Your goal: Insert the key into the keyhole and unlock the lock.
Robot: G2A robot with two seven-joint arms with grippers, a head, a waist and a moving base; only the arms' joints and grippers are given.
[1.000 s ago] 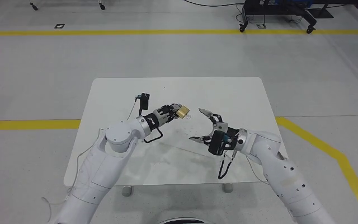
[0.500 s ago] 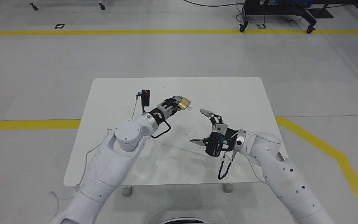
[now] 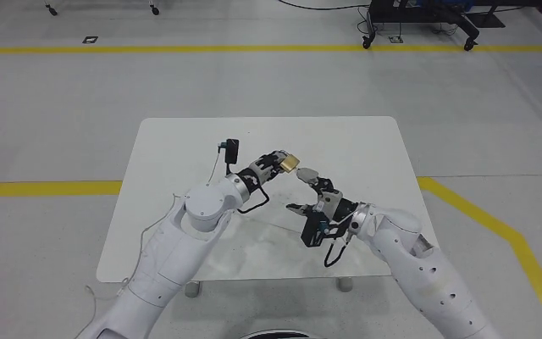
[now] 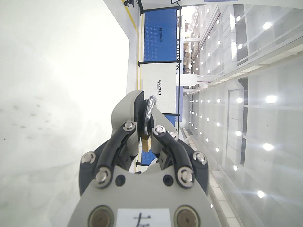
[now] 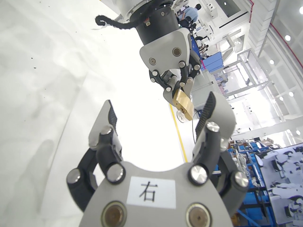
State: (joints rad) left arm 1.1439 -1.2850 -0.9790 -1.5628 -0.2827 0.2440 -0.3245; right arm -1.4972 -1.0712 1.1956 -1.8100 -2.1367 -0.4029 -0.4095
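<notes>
Because the left gripper (image 3: 279, 163) is clenched on the small brass padlock (image 3: 290, 161), we hold the lock body off the white rectangular table (image 3: 356, 140), above its middle, with the keyhole face turned toward the right gripper (image 5: 160, 102). The silver shackle (image 4: 151, 108) sits between the left pads, which braces the body against twisting. The right claw is released, jaws spread, just short of the small silver key (image 5: 181, 115), which appears seated in the keyhole. We judge the next step to be gripping the key head and turning it.
</notes>
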